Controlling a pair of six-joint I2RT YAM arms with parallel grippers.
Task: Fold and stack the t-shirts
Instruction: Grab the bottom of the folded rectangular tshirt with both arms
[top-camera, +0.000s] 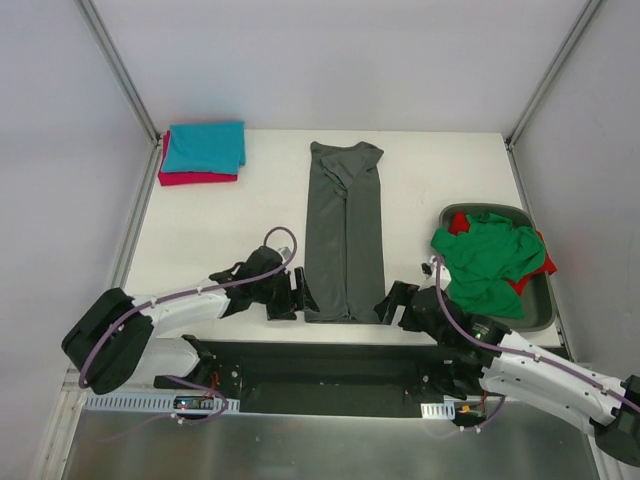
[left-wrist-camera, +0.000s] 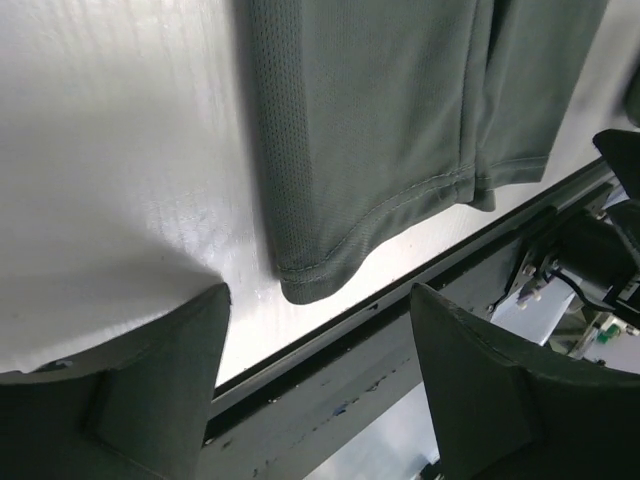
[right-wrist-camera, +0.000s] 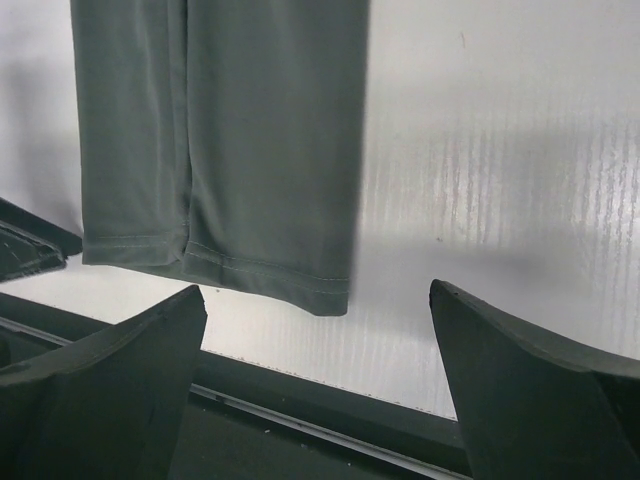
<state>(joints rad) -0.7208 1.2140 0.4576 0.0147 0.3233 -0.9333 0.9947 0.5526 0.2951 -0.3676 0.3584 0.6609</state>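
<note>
A dark grey t-shirt (top-camera: 345, 230) lies in the middle of the table, folded lengthwise into a long narrow strip. Its hem points at the near edge. My left gripper (top-camera: 300, 296) sits just left of the hem's corner, open, jaws apart and empty. In the left wrist view the hem corner (left-wrist-camera: 300, 285) lies just ahead of that gripper (left-wrist-camera: 318, 292). My right gripper (top-camera: 388, 300) flanks the hem's right corner, open and empty. The right wrist view shows the shirt (right-wrist-camera: 250, 130) ending just before the gripper (right-wrist-camera: 318, 288).
A folded teal shirt (top-camera: 205, 147) lies on a folded crimson-pink one (top-camera: 195, 179) at the back left. At the right, a dark grey tub (top-camera: 547, 296) holds a crumpled green shirt (top-camera: 485, 262) over a red one (top-camera: 457, 224). The table's near edge (top-camera: 330, 345) runs just on my side of both grippers.
</note>
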